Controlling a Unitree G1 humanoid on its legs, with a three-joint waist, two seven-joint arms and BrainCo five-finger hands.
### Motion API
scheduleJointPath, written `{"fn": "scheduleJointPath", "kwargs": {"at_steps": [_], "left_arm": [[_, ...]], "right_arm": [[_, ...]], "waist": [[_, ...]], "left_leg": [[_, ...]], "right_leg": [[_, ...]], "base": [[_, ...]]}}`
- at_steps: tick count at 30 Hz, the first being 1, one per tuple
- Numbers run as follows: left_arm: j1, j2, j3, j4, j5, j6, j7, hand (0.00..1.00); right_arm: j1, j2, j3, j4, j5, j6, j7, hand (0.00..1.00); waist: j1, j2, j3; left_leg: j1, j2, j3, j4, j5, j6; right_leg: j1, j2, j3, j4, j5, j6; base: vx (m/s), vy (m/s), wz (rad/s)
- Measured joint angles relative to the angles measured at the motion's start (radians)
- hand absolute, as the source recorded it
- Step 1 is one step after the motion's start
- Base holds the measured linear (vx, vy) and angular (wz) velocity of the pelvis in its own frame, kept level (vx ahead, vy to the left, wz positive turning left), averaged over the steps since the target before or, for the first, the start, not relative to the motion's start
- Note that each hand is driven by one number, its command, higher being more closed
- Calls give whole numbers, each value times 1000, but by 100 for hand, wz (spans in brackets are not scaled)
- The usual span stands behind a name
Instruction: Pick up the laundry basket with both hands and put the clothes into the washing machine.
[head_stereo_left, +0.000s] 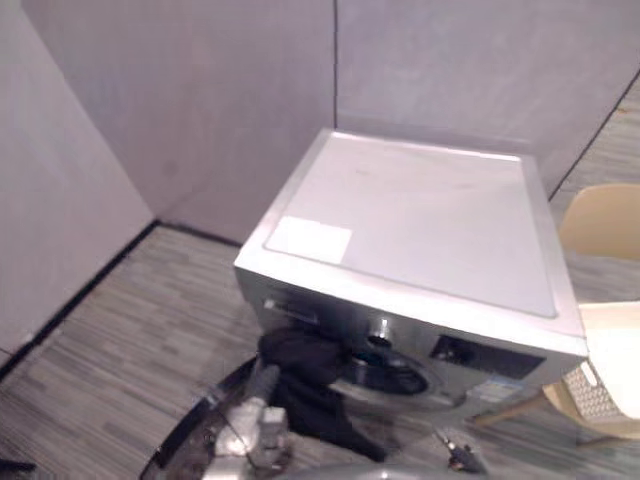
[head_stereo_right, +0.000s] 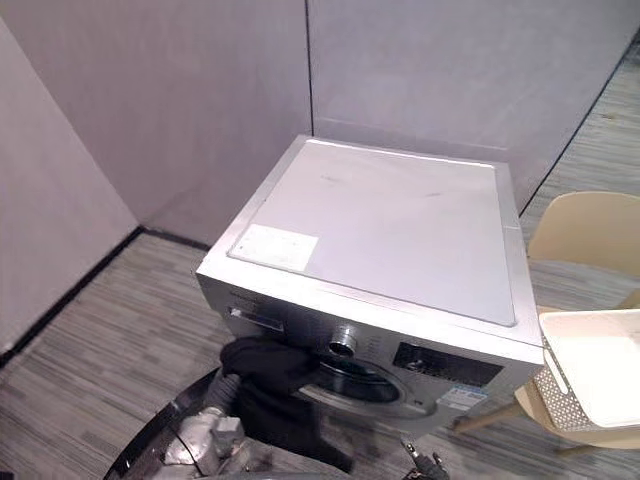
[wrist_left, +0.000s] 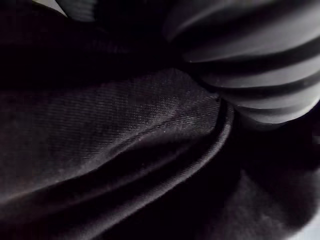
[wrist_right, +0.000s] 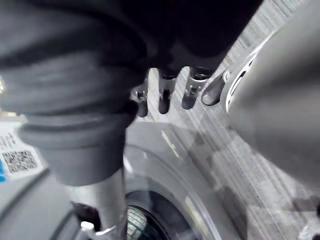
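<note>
A silver washing machine (head_stereo_left: 420, 220) stands against the grey wall with its round door (head_stereo_left: 185, 435) swung open toward me at the lower left. A black garment (head_stereo_left: 305, 375) hangs from my left hand in front of the machine. My left arm reaches up into this garment; in the left wrist view the left hand (wrist_left: 250, 60) is buried in the dark cloth (wrist_left: 125, 135). My right hand (wrist_right: 165, 95) hangs low in front of the machine, fingers relaxed and holding nothing. The white laundry basket (head_stereo_right: 562, 388) rests on a chair at the right.
The beige chair (head_stereo_right: 585, 230) that carries the basket stands close to the machine's right side. Grey partition walls (head_stereo_left: 200, 100) close off the back and the left. The floor (head_stereo_left: 120, 340) is striped grey carpet.
</note>
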Motion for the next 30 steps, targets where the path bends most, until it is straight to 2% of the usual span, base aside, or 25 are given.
{"fn": "scheduleJointPath", "kwargs": {"at_steps": [3, 4, 5, 7, 8, 9, 10, 12, 13, 15, 17, 18, 19, 24, 30], "left_arm": [[3, 14, -7, 5, 1, -1, -1, 100], [0, 13, -23, 7, 1, -3, -3, 100], [-5, 11, -34, 20, 1, -3, -5, 100], [-2, -10, -71, 26, 1, -3, -7, 100], [-7, -21, -96, 26, 1, -3, -7, 100], [-15, -27, -107, 26, 1, -4, -8, 100], [-24, -29, -111, 26, 1, -5, -8, 100], [-97, -26, -139, 21, 0, -10, -6, 100], [-116, -26, -143, 13, -1, -12, -6, 100], [-170, -27, -155, -34, -2, -18, 0, 100], [-209, -28, -175, -38, -2, -18, 18, 100], [-214, -29, -179, -49, -2, -18, 23, 100], [-218, -31, -195, -80, -2, -18, 34, 100], [-317, -89, -227, -121, -1, -23, 89, 100], [-520, -125, -217, -73, 15, -22, 177, 100]], "right_arm": [[8, -9, 5, -1, 0, -3, 10, 0], [8, -19, 7, 0, -1, -2, 9, 0], [12, -27, 9, 2, -3, -2, 9, 0], [17, -46, 10, 4, -6, -1, 8, 0], [17, -59, 8, 4, -7, 0, 8, 0], [8, -61, 9, 4, -9, 0, 9, 0], [0, -59, 9, 3, -9, 0, 9, 0], [-36, -57, 12, -11, -8, -1, 9, 0], [-43, -53, 21, -26, -7, -2, 7, 0], [-56, -37, 82, -142, 6, -6, 6, 0], [-58, -25, 113, -243, 20, -11, 2, 0], [-53, -25, 127, -275, 25, -12, 0, 0], [-51, -23, 159, -342, 43, -18, -5, 0], [-86, -7, 233, -574, 76, -55, -44, 0], [-108, 22, 241, -770, 129, -116, -91, 0]], "waist": [[-5, 14, 0], [-6, 17, -2], [-7, 33, 3], [-8, 60, 7], [-21, 72, 13], [-31, 73, 17], [-35, 71, 26], [-37, 40, 117], [-36, 39, 135], [-32, -4, 216], [-30, -17, 258], [-27, -19, 275], [-10, -21, 286], [3, -16, 335], [13, -30, 378]], "left_leg": [[48, -7, 35, -33, 3, 4], [48, -5, 45, -33, 3, 3], [45, 0, 52, -33, 4, 2], [27, 4, 66, -25, 2, 2], [-3, 6, 65, 7, -11, 5], [-56, 15, 60, 65, -38, 9], [-82, 22, 60, 102, -53, 11], [-177, 44, 56, 260, -113, 17], [-208, 49, 52, 301, -127, 21], [-350, 79, 36, 474, -195, 22], [-430, 97, 26, 568, -239, 21], [-444, 101, 25, 592, -247, 20], [-490, 112, 23, 641, -264, 21], [-713, 141, -53, 838, -300, 10], [-896, 168, -86, 973, -322, 11]], "right_leg": [[13, -8, 26, -18, 5, 12], [4, -8, 37, -19, -2, 26], [-9, -5, 44, -14, -2, 26], [-45, -3, 67, 0, -2, 26], [-74, -4, 75, 21, -4, 28], [-123, -2, 89, 57, -10, 29], [-149, 0, 95, 80, -11, 30], [-245, -1, 121, 216, -37, 36], [-280, -4, 124, 261, -50, 39], [-420, -4, 144, 423, -107, 42], [-503, -5, 155, 519, -143, 48], [-522, -5, 162, 546, -155, 51], [-579, -6, 174, 607, -173, 47], [-799, -1, 178, 856, -261, 26], [-992, 16, 204, 997, -283, 23]], "base": [[14, 34, -35], [-48, -30, -31], [-86, -35, -37], [-75, -14, -26], [-84, 18, -18], [-87, 23, -19], [-134, 42, -26], [-170, 63, -19], [-249, 73, -14], [-286, 64, -20], [-217, 44, -8], [-183, 26, -15], [-147, -1, -12], [-109, -63, 5], [-53, -31, -13]]}}
